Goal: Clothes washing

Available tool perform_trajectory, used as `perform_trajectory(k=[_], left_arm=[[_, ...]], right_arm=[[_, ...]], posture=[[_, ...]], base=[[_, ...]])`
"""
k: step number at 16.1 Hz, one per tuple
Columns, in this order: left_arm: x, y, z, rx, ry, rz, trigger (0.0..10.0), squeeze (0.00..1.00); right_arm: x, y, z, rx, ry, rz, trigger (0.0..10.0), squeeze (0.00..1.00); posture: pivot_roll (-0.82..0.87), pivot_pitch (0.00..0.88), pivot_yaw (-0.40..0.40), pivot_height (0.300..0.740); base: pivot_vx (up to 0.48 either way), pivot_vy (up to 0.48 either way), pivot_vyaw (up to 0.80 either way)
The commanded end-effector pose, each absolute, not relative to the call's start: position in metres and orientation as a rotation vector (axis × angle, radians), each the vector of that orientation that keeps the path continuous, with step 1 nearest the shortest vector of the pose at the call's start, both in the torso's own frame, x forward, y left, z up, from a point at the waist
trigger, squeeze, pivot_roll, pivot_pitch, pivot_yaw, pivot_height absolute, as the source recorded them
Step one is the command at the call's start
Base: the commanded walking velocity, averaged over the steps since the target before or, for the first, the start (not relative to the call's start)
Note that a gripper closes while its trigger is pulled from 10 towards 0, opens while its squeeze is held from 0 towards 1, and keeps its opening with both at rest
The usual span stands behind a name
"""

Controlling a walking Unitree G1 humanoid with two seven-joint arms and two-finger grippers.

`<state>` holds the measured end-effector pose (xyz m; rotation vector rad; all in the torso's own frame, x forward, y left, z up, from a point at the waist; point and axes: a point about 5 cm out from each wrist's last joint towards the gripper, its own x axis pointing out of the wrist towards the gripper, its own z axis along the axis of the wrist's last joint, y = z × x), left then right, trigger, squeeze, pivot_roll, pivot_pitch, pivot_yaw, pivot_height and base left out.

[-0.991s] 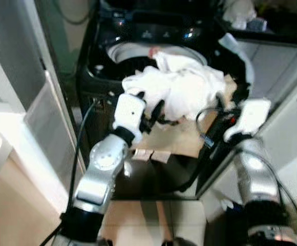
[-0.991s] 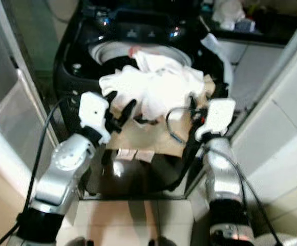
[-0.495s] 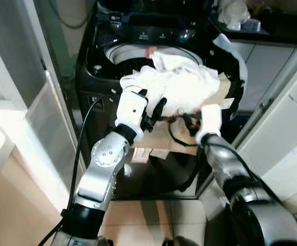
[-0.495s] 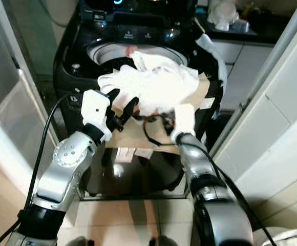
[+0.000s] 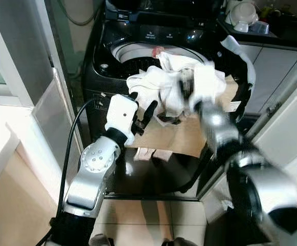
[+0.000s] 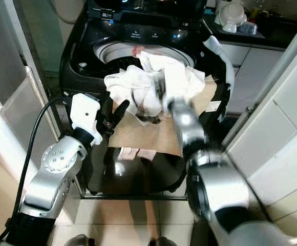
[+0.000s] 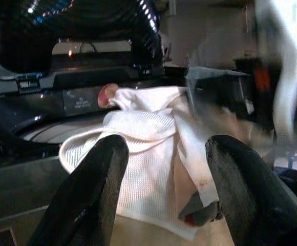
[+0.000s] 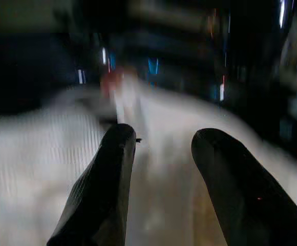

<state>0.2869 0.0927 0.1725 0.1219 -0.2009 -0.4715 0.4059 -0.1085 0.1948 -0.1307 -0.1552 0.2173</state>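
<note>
A heap of white clothes (image 5: pixel 171 84) lies over the rim of the black top-loading washing machine (image 5: pixel 138 38) and onto a sheet of brown cardboard (image 5: pixel 182 137). A small red item (image 5: pixel 157 51) peeks out behind the heap. My left gripper (image 5: pixel 142 106) is open just in front of the heap's near-left edge, touching nothing; in the left wrist view the left gripper (image 7: pixel 164 148) frames the white cloth (image 7: pixel 148 154). My right gripper (image 5: pixel 183 88), blurred by motion, is over the heap; in the right wrist view the right gripper (image 8: pixel 165 136) is open above white fabric.
A tall white panel (image 5: pixel 46 110) leans at the left of the washing machine. White cabinet fronts (image 5: pixel 292 128) stand to the right. Bowls (image 5: pixel 243 13) sit on a dark counter behind. Tiled floor (image 5: pixel 148 220) lies below.
My right arm swung from the right side of the cardboard up and left onto the clothes heap. The left gripper stayed nearly in place by the heap. The camera shifted a little.
</note>
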Motion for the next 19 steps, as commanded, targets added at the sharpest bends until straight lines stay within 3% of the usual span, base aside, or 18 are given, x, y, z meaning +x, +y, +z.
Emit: perform_trajectory(k=[1, 3, 7, 8, 13, 16, 19], left_arm=[[0.286, 0.091, 0.176, 0.124, -0.21, -0.471, 10.0, 0.0], [0.287, 0.088, 0.176, 0.119, -0.21, -0.478, 10.0, 0.0], [0.287, 0.087, 0.174, 0.118, -0.201, -0.482, 10.0, 0.0], [0.287, 0.087, 0.172, 0.116, -0.193, -0.482, 10.0, 0.0], [0.285, 0.087, 0.168, 0.121, -0.18, -0.509, 10.0, 0.0], [0.285, 0.087, 0.169, 0.123, -0.184, -0.516, 10.0, 0.0], [0.284, 0.084, 0.17, 0.124, -0.188, -0.529, 10.0, 0.0]], right_arm=[[0.41, -0.113, 0.216, -0.172, -0.224, 0.201, 10.0, 0.0], [0.416, -0.121, 0.237, -0.248, -0.268, 0.137, 10.0, 0.0], [0.418, -0.127, 0.256, -0.172, -0.327, 0.117, 10.0, 0.0], [0.411, -0.126, 0.234, -0.065, -0.323, 0.166, 10.0, 0.0], [0.372, -0.143, 0.145, -0.012, -0.214, 0.175, 10.0, 0.0], [0.367, -0.144, 0.131, -0.008, -0.176, 0.167, 10.0, 0.0], [0.369, -0.137, 0.111, -0.036, -0.008, 0.165, 10.0, 0.0]], posture=[[0.07, 0.0, -0.113, 0.724], [0.07, 0.0, -0.108, 0.724], [0.05, 0.0, -0.107, 0.724], [0.04, 0.0, -0.105, 0.724], [0.02, 0.0, -0.094, 0.724], [0.02, 0.0, -0.087, 0.724], [0.04, 0.0, -0.087, 0.724]], base=[[0.0, 0.0, 0.0], [0.0, 0.0, 0.0], [0.0, 0.0, 0.0], [0.0, 0.0, 0.0], [0.0, 0.0, 0.0], [0.0, 0.0, 0.0], [0.0, 0.0, 0.0]])
